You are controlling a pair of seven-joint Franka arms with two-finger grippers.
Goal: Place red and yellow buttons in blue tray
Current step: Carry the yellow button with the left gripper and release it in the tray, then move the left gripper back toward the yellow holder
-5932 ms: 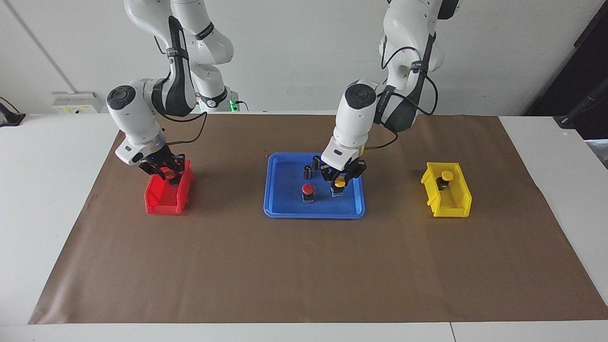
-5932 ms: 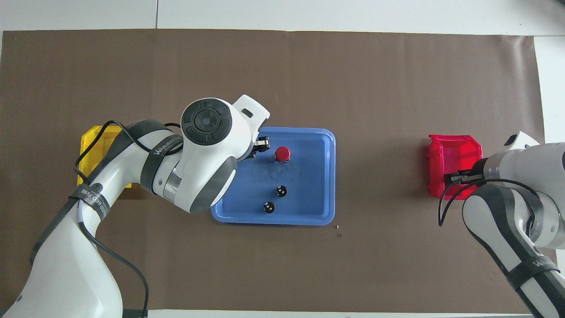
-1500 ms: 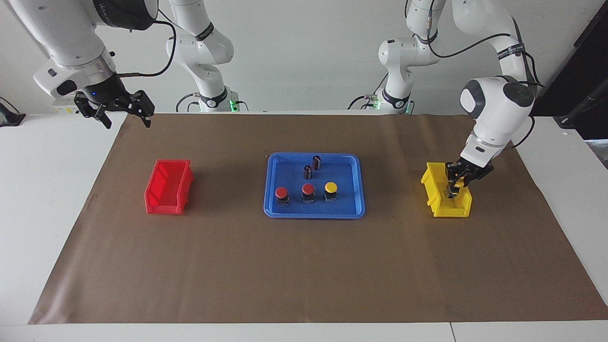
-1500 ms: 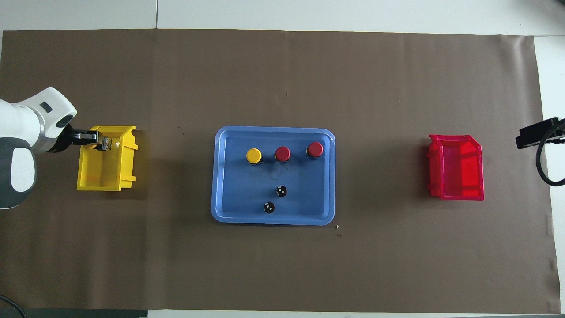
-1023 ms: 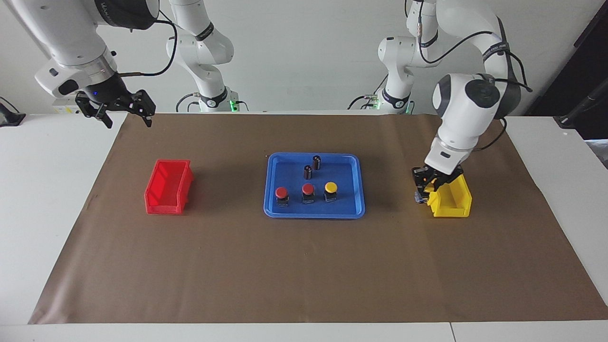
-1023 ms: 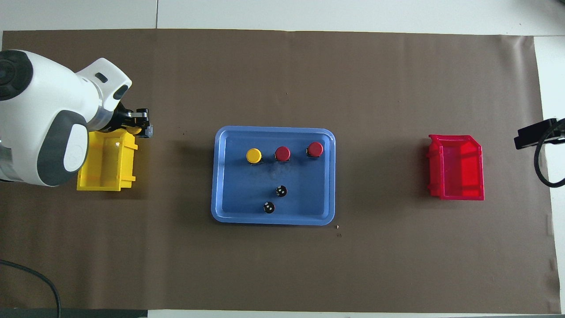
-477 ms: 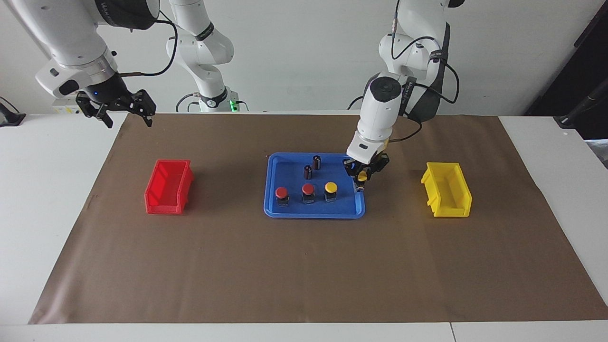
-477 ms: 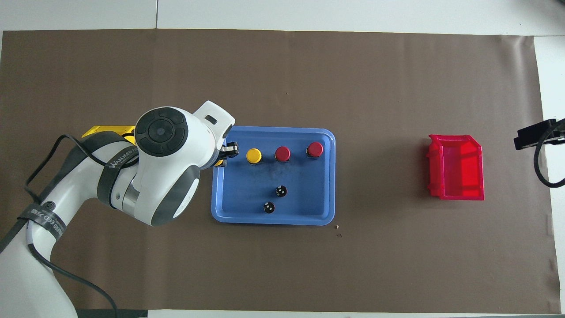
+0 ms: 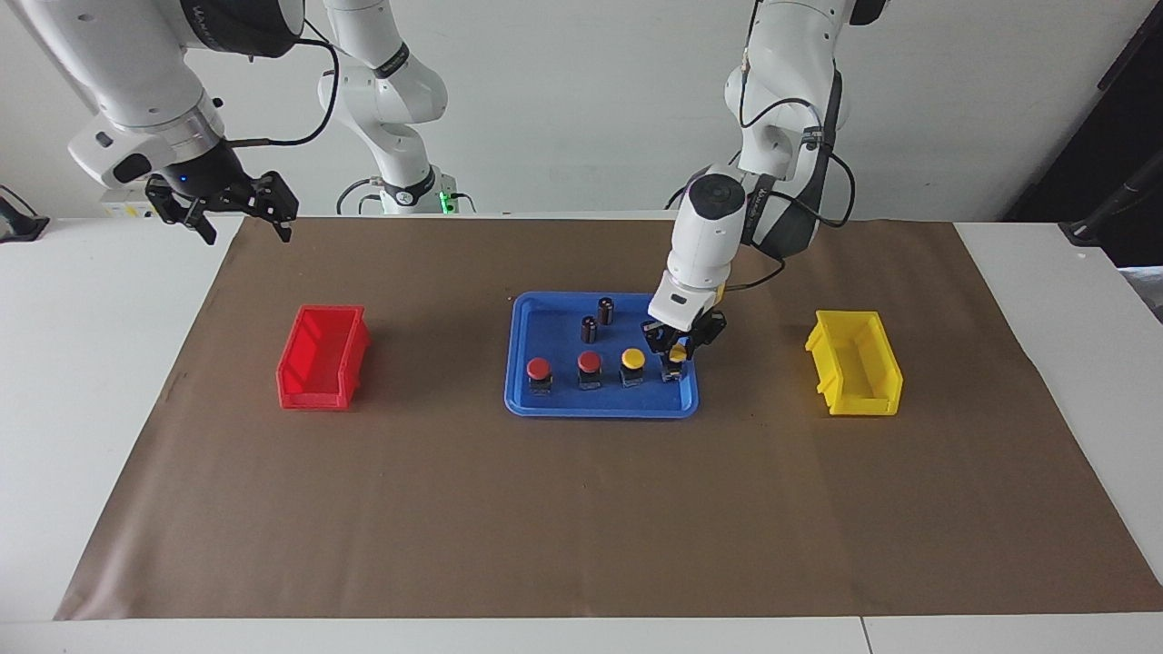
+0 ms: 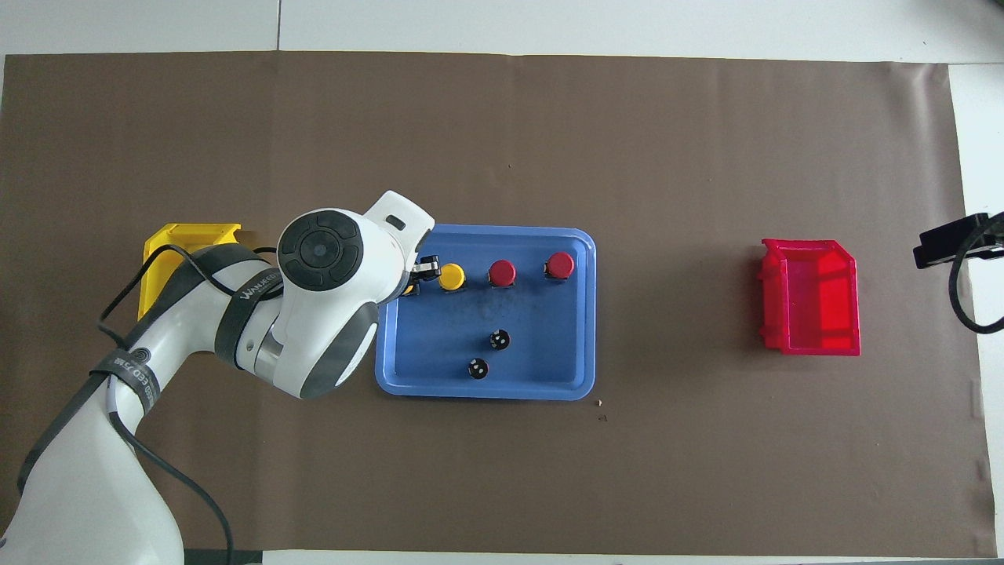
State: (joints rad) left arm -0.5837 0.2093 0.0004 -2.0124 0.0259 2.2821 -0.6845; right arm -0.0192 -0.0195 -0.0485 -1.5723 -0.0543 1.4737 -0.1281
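The blue tray [image 9: 600, 411] lies mid-table and shows in the overhead view [image 10: 486, 392]. In a row in it stand two red buttons [image 9: 539, 369] [image 9: 590, 363] and a yellow button [image 9: 632, 361]. They show from above as red caps [image 10: 560, 265] [image 10: 502, 272] and a yellow cap [image 10: 451, 276]. My left gripper [image 9: 675, 352] is shut on the second yellow button [image 9: 677, 351]. It holds it low in the tray, beside the first yellow one, at the end toward the left arm. My right gripper [image 9: 223, 213] is open and empty, raised over the right arm's end of the table.
Two dark capless cylinders [image 9: 605, 309] [image 9: 589, 329] stand in the tray, nearer to the robots than the buttons. An empty red bin [image 9: 323, 357] sits toward the right arm's end. An empty yellow bin [image 9: 854, 374] sits toward the left arm's end.
My left gripper lifted the yellow button out of the yellow bin, carried it to the tray and lowered it in beside the other yellow button. The right arm rose and opened its gripper.
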